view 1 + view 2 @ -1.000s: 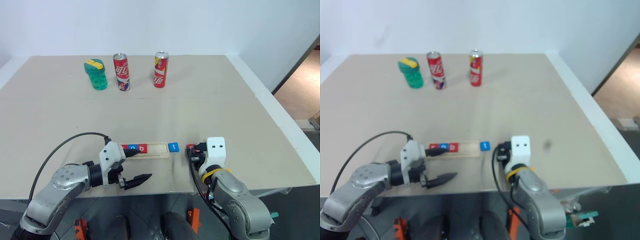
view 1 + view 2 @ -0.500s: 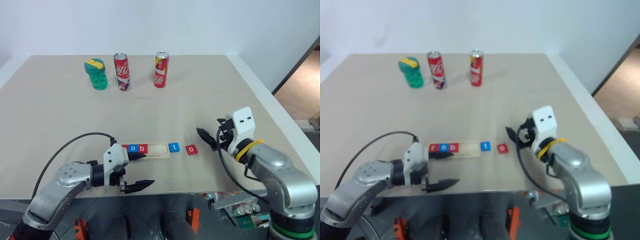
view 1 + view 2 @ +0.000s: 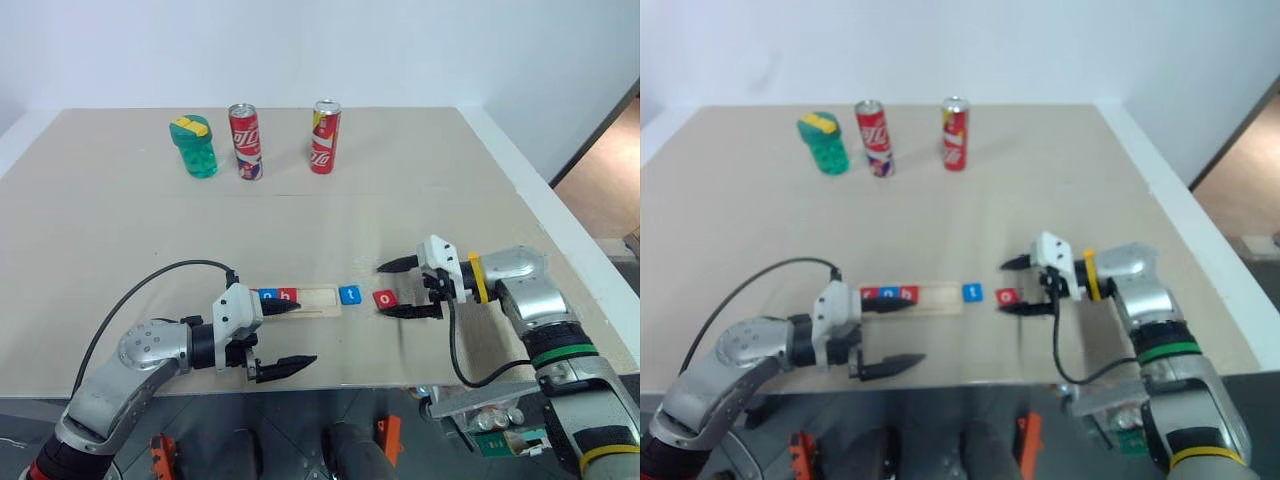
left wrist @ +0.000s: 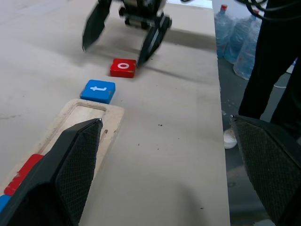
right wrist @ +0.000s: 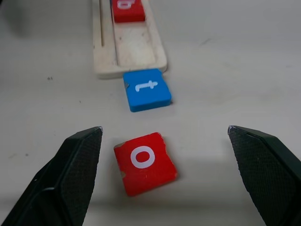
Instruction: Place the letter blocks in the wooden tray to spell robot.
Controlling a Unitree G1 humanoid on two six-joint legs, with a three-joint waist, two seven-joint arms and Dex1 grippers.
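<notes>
**Red "o" tile between my open right fingers, tray half filled**

Near the front edge of the beige table (image 3: 420, 210), my left gripper (image 3: 285, 337) is low over the surface with its two black fingers spread wide and nothing between them. One finger lies across the near end of the long pale wooden tray (image 3: 318, 297); the other points along the table edge. I can see a blue tile and a red tile (image 3: 287, 295) sitting in the tray's groove, just beside that finger. The tile at the tray's left end is partly hidden by my gripper, so I cannot read it. The right part of the groove is bare wood.

Just beyond the tray's right end lies the flat blue square tile with a white "t" (image 5: 146, 88), close to the tray but outside it. Next to it, further right, is the flat red square tile with a white "o" (image 5: 145, 162), slightly turned. My right gripper (image 3: 398, 288) is open too, its fingers on either side of this red tile, holding nothing.

Far across the table stand a green plastic jar with a yellow lid (image 3: 192, 147) and two red drink cans (image 3: 245, 141).
</notes>
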